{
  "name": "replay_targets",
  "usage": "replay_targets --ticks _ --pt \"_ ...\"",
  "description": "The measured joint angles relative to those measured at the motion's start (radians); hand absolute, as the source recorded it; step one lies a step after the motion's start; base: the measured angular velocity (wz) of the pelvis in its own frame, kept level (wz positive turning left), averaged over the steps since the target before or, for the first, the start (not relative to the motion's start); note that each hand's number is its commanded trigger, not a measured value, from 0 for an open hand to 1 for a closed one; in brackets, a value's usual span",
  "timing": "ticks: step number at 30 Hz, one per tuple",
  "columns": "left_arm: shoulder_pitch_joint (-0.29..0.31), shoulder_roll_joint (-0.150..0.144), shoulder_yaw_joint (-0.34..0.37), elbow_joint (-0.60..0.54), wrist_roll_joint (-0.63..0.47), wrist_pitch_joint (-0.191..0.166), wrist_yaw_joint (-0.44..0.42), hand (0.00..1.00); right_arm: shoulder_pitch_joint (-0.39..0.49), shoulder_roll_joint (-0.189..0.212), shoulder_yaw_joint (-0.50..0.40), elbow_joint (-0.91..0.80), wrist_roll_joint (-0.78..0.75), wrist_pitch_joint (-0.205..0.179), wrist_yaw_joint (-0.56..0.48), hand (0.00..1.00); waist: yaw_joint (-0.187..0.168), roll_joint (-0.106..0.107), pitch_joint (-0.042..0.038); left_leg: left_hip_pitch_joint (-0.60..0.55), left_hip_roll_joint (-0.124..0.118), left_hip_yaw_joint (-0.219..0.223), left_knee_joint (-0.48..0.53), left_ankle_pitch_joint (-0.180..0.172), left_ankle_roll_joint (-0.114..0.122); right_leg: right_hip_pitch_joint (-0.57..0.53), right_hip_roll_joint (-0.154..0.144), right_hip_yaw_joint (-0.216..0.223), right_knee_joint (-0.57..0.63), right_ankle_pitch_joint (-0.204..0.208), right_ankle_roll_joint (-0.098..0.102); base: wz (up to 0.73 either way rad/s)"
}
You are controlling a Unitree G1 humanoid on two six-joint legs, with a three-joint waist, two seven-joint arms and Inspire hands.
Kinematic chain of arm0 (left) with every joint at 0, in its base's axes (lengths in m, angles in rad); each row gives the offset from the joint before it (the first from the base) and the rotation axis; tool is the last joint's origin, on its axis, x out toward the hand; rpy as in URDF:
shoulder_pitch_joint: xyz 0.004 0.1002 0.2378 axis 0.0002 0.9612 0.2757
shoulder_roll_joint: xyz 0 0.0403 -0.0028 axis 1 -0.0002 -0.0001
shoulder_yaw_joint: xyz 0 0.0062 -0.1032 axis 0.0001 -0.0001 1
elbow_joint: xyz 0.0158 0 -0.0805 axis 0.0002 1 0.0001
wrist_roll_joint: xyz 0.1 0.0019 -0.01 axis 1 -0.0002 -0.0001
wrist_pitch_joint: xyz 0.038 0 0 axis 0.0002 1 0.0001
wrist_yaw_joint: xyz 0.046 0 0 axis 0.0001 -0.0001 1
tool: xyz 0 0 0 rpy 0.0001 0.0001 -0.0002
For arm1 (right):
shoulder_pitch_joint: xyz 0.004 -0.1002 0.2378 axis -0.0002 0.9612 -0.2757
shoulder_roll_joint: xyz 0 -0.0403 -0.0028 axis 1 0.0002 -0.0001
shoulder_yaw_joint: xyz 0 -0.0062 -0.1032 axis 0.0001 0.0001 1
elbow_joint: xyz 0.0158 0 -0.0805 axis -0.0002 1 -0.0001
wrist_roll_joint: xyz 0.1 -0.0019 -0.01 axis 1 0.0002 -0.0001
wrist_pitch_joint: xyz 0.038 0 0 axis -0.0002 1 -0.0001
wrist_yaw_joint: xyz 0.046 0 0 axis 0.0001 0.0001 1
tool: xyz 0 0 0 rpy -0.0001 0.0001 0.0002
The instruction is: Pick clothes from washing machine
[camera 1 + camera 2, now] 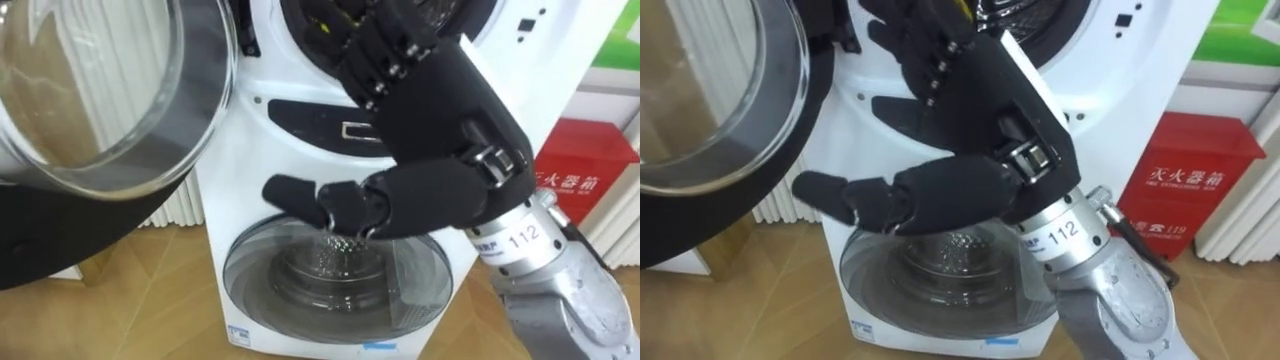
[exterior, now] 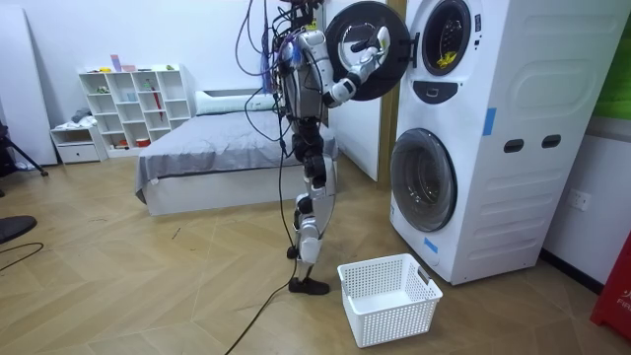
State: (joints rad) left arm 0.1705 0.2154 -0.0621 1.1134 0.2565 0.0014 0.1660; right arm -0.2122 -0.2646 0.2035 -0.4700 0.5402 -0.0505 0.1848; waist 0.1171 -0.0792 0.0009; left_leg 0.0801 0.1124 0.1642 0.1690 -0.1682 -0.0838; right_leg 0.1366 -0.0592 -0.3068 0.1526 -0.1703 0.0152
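Note:
I stand in front of two stacked white washing machines (image 2: 493, 148). The upper machine's round door (image 1: 100, 100) hangs open on my left. A yellow piece of clothing (image 2: 446, 56) lies inside the upper drum (image 2: 444, 35). My right hand (image 1: 440, 120) is raised in front of that opening. It is open, with the fingers stretched up toward the drum's rim and the thumb sticking out to the left, and it holds nothing. In the room view the right hand (image 2: 370, 47) shows against the dark door.
The lower machine's glass door (image 1: 330, 270) is closed below my hand. A white laundry basket (image 2: 387, 296) stands on the wood floor by the machines. A red box (image 1: 1195, 180) is at the right, and a bed (image 2: 217, 148) and shelf (image 2: 133, 99) are behind me.

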Motion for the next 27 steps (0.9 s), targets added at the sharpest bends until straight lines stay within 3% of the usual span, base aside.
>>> replay_targets --ticks 2,4,7,11,13,15,18,20,21,22,23,24,25,26,27 --pt "0.000 0.000 0.000 0.003 0.000 0.002 0.000 0.00 -0.009 -0.003 0.001 0.022 -0.001 0.000 -0.008 0.00 0.004 -0.002 0.0020 0.002 0.000 -0.002 0.001 0.000 0.000 0.006 0.000 -0.001 0.000 0.000 0.001 0.02" --pt "-0.003 0.000 0.000 0.009 -0.001 0.006 0.000 0.00 -0.025 -0.013 0.009 0.042 -0.053 0.000 -0.024 0.00 0.023 -0.008 0.0102 0.003 0.000 0.000 0.006 0.000 0.000 0.005 0.000 0.003 0.000 -0.001 0.001 -0.03" --pt "-0.004 0.000 0.003 0.025 -0.001 0.014 0.002 0.00 -0.034 -0.013 0.012 0.080 -0.108 0.000 -0.023 0.00 0.026 -0.011 0.0132 -0.009 0.003 -0.004 0.022 -0.004 0.000 0.005 0.002 0.001 0.002 -0.001 0.001 0.01" --pt "-0.002 0.005 0.014 0.027 -0.013 0.022 0.009 0.00 -0.066 -0.006 0.012 0.149 -0.144 0.000 -0.037 0.00 0.034 -0.001 0.0189 -0.065 0.039 -0.014 0.139 -0.057 -0.011 -0.012 0.023 0.000 0.042 -0.020 -0.013 0.01" --pt "-0.002 0.005 0.021 0.025 -0.022 0.024 0.010 0.00 -0.067 -0.004 0.012 0.193 -0.201 0.005 -0.047 0.00 0.053 0.003 0.0181 -0.105 0.071 -0.022 0.224 -0.092 -0.022 -0.026 0.041 0.001 0.082 -0.054 -0.025 0.00" --pt "-0.004 0.006 0.030 0.025 -0.028 0.033 0.010 0.00 -0.067 0.005 0.012 0.204 -0.236 0.022 -0.067 0.00 0.055 0.002 0.0172 -0.126 0.087 -0.026 0.273 -0.100 -0.030 -0.039 0.048 -0.001 0.108 -0.078 -0.034 0.15" --pt "0.007 0.006 0.029 0.026 -0.029 0.044 0.008 0.00 -0.069 0.006 0.011 0.210 -0.229 0.022 -0.105 0.00 0.059 0.004 0.0110 -0.139 0.093 -0.025 0.313 -0.096 -0.031 -0.048 0.043 -0.018 0.144 -0.110 -0.042 0.19" --pt "0.029 0.008 0.030 0.026 -0.029 0.045 0.008 0.00 -0.077 0.007 0.011 0.215 -0.231 0.021 -0.123 0.00 0.060 0.006 0.0073 -0.168 0.101 -0.019 0.382 -0.083 -0.021 -0.031 0.046 0.010 0.142 -0.121 -0.054 0.21" --pt "0.037 0.013 0.037 0.026 -0.028 0.047 0.007 0.00 -0.084 0.011 0.011 0.230 -0.230 0.016 -0.146 0.00 0.053 -0.007 0.0132 -0.234 0.093 -0.024 0.486 -0.067 0.021 -0.013 0.045 0.041 0.143 -0.132 -0.071 0.49" --pt "0.040 0.011 0.036 0.025 -0.028 0.051 0.004 0.00 -0.087 0.001 0.009 0.251 -0.216 0.017 -0.174 0.00 0.057 -0.025 0.0102 -0.280 0.027 -0.050 0.439 -0.082 0.028 -0.008 0.034 0.078 0.143 -0.145 -0.081 0.51" --pt "0.040 0.006 0.035 0.023 -0.028 0.050 0.003 0.00 -0.095 -0.008 0.009 0.261 -0.213 0.019 -0.185 0.00 0.061 -0.025 0.0095 -0.299 -0.003 -0.052 0.387 -0.076 0.026 -0.008 0.029 0.086 0.143 -0.148 -0.080 0.17" --pt "0.042 -0.005 0.037 0.022 -0.028 0.050 -0.001 0.00 -0.110 -0.027 0.008 0.270 -0.213 0.031 -0.196 0.00 0.087 -0.023 0.0081 -0.328 -0.037 -0.052 0.262 -0.043 0.023 -0.015 0.025 0.101 0.144 -0.152 -0.073 -0.38" --pt "0.055 -0.005 0.053 0.022 -0.028 0.050 -0.002 0.00 -0.118 -0.023 0.009 0.273 -0.219 0.034 -0.196 0.00 0.120 -0.010 0.0060 -0.342 -0.058 -0.054 0.180 0.056 0.047 -0.011 0.024 0.127 0.144 -0.160 -0.069 -0.57" --pt "0.063 -0.001 0.062 0.023 -0.028 0.050 -0.002 0.00 -0.118 -0.019 0.009 0.272 -0.222 0.034 -0.196 0.00 0.125 -0.015 0.0048 -0.341 -0.064 -0.055 0.151 0.097 0.053 -0.008 0.023 0.137 0.143 -0.163 -0.061 -0.53" --pt "0.073 0.013 0.071 0.027 -0.028 0.050 -0.001 0.00 -0.117 -0.020 0.009 0.272 -0.222 0.034 -0.198 0.00 0.121 -0.031 0.0009 -0.330 -0.073 -0.052 0.129 0.149 0.078 -0.003 0.016 0.140 0.140 -0.172 -0.048 -0.22"
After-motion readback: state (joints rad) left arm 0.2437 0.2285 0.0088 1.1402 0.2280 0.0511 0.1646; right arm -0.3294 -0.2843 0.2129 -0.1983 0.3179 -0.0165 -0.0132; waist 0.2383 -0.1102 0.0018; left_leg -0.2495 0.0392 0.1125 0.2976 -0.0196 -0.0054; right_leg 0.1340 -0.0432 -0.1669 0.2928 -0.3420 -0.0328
